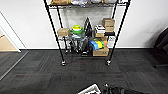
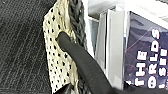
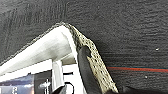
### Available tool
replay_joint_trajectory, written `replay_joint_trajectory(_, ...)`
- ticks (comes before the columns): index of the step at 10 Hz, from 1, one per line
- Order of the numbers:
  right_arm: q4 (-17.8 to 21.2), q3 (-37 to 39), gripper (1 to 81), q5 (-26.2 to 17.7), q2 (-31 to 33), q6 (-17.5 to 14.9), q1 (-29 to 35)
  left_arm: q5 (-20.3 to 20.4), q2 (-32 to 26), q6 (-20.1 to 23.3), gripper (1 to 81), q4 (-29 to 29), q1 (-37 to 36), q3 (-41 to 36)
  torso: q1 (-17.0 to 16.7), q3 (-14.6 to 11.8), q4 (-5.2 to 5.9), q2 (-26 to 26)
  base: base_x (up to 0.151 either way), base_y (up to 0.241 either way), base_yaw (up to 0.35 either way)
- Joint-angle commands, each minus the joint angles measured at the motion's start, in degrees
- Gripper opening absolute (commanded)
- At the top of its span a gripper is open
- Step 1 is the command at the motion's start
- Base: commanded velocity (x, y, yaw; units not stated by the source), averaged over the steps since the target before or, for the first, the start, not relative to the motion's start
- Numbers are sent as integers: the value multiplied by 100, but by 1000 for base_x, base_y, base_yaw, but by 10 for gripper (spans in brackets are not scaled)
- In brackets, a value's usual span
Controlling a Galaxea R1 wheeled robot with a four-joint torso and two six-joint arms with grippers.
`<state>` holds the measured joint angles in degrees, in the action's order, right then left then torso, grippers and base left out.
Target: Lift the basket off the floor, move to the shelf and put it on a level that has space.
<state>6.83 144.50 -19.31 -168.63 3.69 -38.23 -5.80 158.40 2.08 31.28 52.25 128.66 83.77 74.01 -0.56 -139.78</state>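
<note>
Right at the bottom edge of the head view, the basket (image 1: 89, 89) peeks in, white corner up, above the dark carpet floor (image 1: 37, 72). Left end effector (image 2: 65, 40) is clenched on the basket's woven wall (image 2: 53, 57), a black finger (image 2: 75, 52) pressed flat against it, books (image 2: 147, 62) standing inside. Right end effector (image 3: 83, 53) grips the basket rim (image 3: 92, 53) too, a red line (image 3: 137, 69) crossing the carpet beyond. Farther off, the shelf (image 1: 86, 30) stands against the white wall (image 1: 27, 22), boxes (image 1: 101, 52) on its tiers.
</note>
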Motion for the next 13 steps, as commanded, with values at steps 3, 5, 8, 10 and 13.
replay_joint_trajectory(3, 854, -519, 811, 120, 29, 17, 399, -299, -1, 11, 811, 54, -422, 53, 0, 0, 0, 0, 0, 0, 0)
replay_joint_trajectory(5, 873, -643, 811, 147, 20, 17, 346, -307, 121, 11, 811, 54, -395, 273, 0, 0, 0, 0, 0, 0, 0)
replay_joint_trajectory(8, 882, -617, 811, 164, 64, 17, 320, -290, 333, 20, 811, 36, -430, 502, 0, 0, 0, -2, 0, 0, 0)
replay_joint_trajectory(10, 890, -599, 811, 173, 64, 17, 311, -290, 473, 11, 811, 54, -492, 687, 0, 0, 0, -2, 0, 0, 0)
replay_joint_trajectory(13, 943, -643, 811, 191, 126, 17, 364, -307, 158, 11, 811, 159, -605, -4, 0, 0, 0, -2, 0, 0, 0)
